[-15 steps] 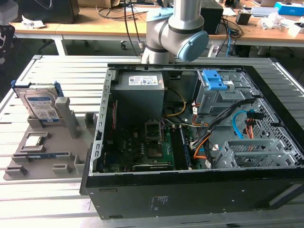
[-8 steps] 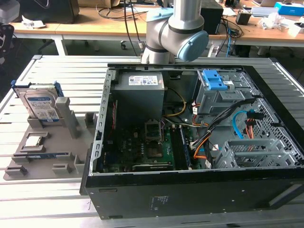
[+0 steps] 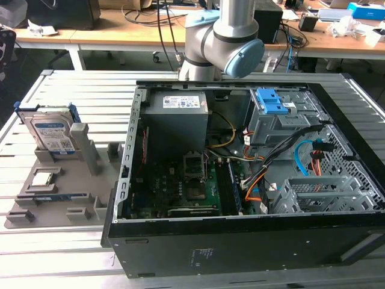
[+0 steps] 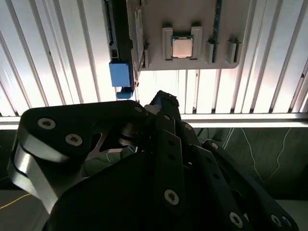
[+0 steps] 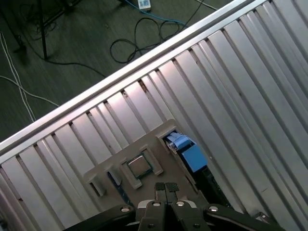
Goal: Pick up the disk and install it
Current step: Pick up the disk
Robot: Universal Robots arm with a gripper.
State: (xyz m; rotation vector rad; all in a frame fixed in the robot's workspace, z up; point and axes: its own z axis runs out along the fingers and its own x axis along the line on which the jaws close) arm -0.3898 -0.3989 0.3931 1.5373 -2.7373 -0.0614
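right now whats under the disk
The disk stands on edge in a slot of the grey holder, which lies on the slatted table. The slot walls cover the disk's lower edge.

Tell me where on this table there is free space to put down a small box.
Free: bare table slats beyond the grey holder, at the exterior view's left of the computer case; also the slats between the holder and the near table edge. Crowded: the holder, with the disk standing upright and the chip; the case interior, full of cables.
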